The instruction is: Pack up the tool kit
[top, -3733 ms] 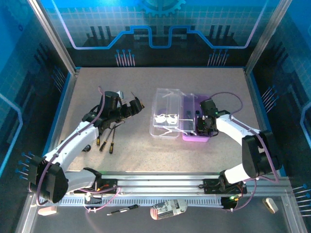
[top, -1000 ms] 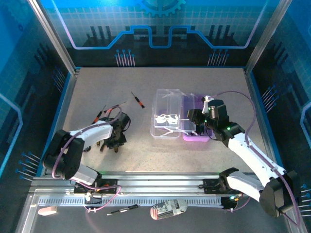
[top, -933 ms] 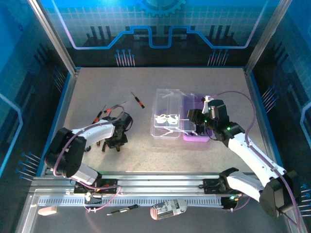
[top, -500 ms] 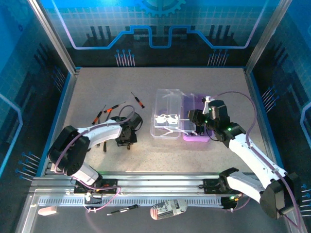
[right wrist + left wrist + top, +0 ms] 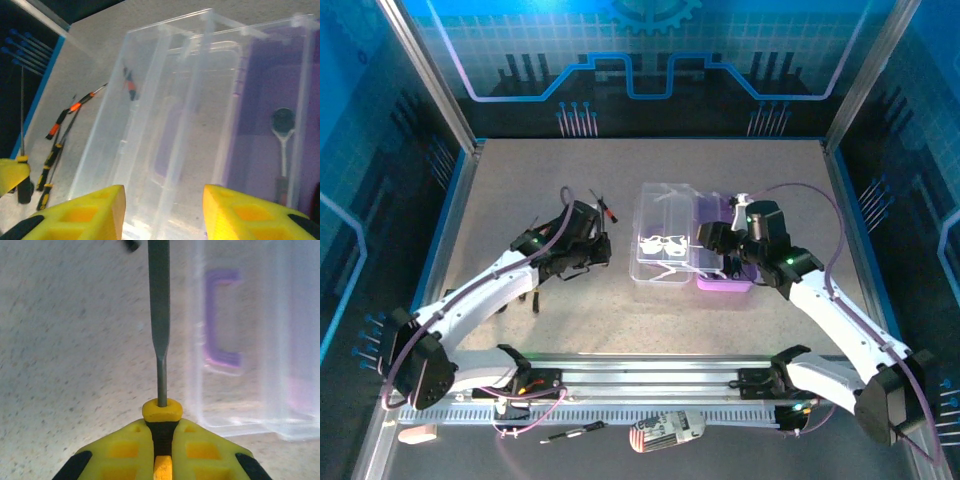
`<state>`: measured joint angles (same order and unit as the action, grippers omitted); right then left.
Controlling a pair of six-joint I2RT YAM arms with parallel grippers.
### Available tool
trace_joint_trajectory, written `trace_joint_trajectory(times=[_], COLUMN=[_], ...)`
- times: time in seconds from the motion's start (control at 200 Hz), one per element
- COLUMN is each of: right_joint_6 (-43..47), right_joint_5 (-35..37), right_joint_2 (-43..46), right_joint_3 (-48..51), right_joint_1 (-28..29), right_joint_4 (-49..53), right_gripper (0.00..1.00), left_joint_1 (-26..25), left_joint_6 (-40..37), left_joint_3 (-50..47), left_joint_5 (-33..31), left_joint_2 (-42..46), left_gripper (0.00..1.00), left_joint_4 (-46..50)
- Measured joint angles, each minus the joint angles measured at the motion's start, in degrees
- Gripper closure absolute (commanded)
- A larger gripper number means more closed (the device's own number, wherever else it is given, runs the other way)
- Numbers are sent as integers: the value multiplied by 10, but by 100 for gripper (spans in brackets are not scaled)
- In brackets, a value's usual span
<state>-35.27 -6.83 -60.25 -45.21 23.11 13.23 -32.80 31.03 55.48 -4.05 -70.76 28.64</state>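
- Left gripper [image 5: 161,432], jaws clamped on a screwdriver [image 5: 159,315], shaft pointing to 12 o'clock.
- The open tool kit [image 5: 665,240] lies mid-table at its 3 o'clock.
- Right gripper [image 5: 163,210], jaws apart, hovers over the kit.

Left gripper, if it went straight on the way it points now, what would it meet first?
The left gripper is shut on a screwdriver whose shaft leads. It runs beside the clear lid, not into it; first looks to be a dark object by the tip. Depth is unclear.
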Motion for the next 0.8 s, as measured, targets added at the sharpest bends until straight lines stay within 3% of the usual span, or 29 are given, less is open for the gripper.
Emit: trace_joint_trajectory(times=[0.36, 0.67, 0.8], right_joint_6=[-63, -105, -118], right_joint_5=[-54, -59, -64], right_joint_2=[-90, -161, -184], right_joint_3=[-56, -73, -87], right_joint_1=[66, 83, 83], right_joint_4=[-89, -177, -194], right_gripper=[51, 56, 65], left_joint_1=[-21, -35, -36], left_joint_6=[-16, -14, -14], left_joint_3=[-2, -1, -1], left_joint_5=[156, 190, 195], left_joint_2=[-17, -53, -53], left_gripper=[93, 93, 93], left_joint_4=[-146, -175, -178])
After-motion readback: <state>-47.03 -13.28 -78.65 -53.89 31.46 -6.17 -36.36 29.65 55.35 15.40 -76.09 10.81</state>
